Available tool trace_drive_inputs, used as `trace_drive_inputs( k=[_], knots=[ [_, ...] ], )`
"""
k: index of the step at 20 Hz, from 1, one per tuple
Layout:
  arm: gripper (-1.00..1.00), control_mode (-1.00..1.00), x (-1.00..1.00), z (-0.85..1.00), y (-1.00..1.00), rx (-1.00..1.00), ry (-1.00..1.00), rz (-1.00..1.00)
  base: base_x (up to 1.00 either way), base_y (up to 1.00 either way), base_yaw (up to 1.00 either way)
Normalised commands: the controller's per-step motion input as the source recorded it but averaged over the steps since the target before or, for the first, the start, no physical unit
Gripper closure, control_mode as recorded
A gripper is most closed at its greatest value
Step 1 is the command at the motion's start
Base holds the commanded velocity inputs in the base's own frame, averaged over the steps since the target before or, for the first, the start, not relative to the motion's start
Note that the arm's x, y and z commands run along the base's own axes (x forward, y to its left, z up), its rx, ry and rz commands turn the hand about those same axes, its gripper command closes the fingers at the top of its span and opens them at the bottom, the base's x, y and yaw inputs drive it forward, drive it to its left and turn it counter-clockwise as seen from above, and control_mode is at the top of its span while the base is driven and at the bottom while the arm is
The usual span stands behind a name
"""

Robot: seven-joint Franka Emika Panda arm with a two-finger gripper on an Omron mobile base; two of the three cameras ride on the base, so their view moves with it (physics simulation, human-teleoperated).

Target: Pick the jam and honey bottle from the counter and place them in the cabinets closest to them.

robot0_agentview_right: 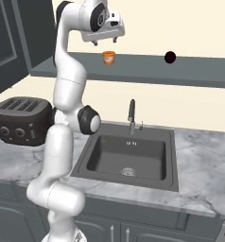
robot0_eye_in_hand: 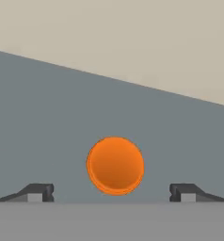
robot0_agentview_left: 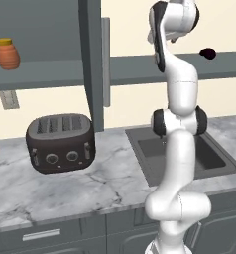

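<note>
- One jam jar point(robot0_agentview_right: 108, 57) stands on the cabinet shelf point(robot0_agentview_right: 147, 71), below the gripper point(robot0_agentview_right: 106, 41); jaws released, clear of it.
- Placing looks finished; next calls for withdrawal, then the honey bottle.

We see an orange jam point(robot0_agentview_right: 108, 57) jar on a grey shelf point(robot0_agentview_right: 147, 70). The counter point(robot0_agentview_left: 65, 191) is grey-white marbled stone; the toaster point(robot0_agentview_left: 60, 143) dark brown-black; the sink point(robot0_agentview_right: 126, 157) dark grey. We note an orange pot point(robot0_agentview_left: 8, 53) with a yellow lid.
</note>
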Motion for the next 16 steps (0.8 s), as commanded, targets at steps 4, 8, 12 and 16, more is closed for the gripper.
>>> trace_drive_inputs(
  k=[4,8,12,16],
  knots=[
    [-1.00,-1.00,-1.00,-0.44,-0.08,-0.07,-0.19,0.01,0.00,0.00,0.00],
    [-1.00,-1.00,-1.00,-0.67,-0.10,-0.13,-0.15,0.02,0.00,0.00,0.00],
    [-1.00,-1.00,-1.00,-0.67,-0.13,-0.13,-0.17,0.00,0.00,0.00,0.00],
    [-1.00,-1.00,-1.00,-0.36,-0.22,-0.01,-0.23,0.00,0.00,0.00,0.00]
  ],
)
